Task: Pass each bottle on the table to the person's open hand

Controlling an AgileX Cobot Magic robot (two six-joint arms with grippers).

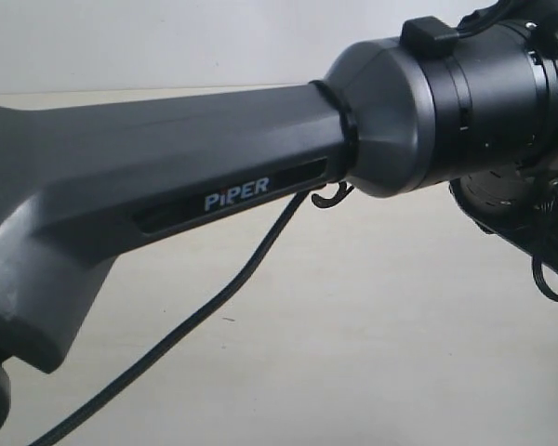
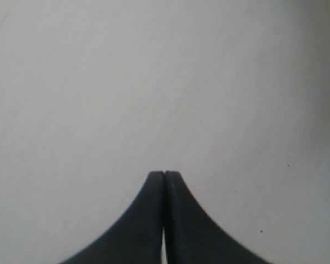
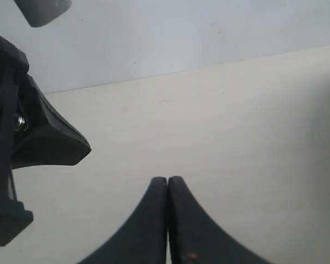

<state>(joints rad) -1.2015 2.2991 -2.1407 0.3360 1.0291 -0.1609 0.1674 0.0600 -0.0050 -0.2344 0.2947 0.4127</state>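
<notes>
The left claw (image 2: 164, 175) is pressed together, its two dark fingers (image 2: 146, 220) meeting tip to tip with only a hairline seam between them and nothing pinched; only the curved ends of the fingers show, the rest being cut off at the frame's edge. Beyond it lies the pale table (image 2: 154, 82), bare in this patch apart from a few tiny dark specks (image 2: 288, 164); the tips hang well above the surface.

The right claw (image 3: 168, 179) is likewise closed on nothing, fingers flat against each other; past it the same beige table runs to a straight far edge, with a plain light wall (image 3: 181, 33) behind. Beside this claw a black piece of robot hardware (image 3: 27, 126) juts into the wrist view, partly cut off, and a blurred grey part (image 3: 42, 10) pokes in at the corner; what either belongs to is unclear.

In the exterior view a thick grey arm link (image 1: 167, 158) marked PIPER crosses close to the lens and covers much of the scene; a black joint (image 1: 484, 84) follows it on the right, and a black cable (image 1: 214, 297) hangs below over the table. With so much blocked, where the bottles and the person's open hand are cannot be told.
</notes>
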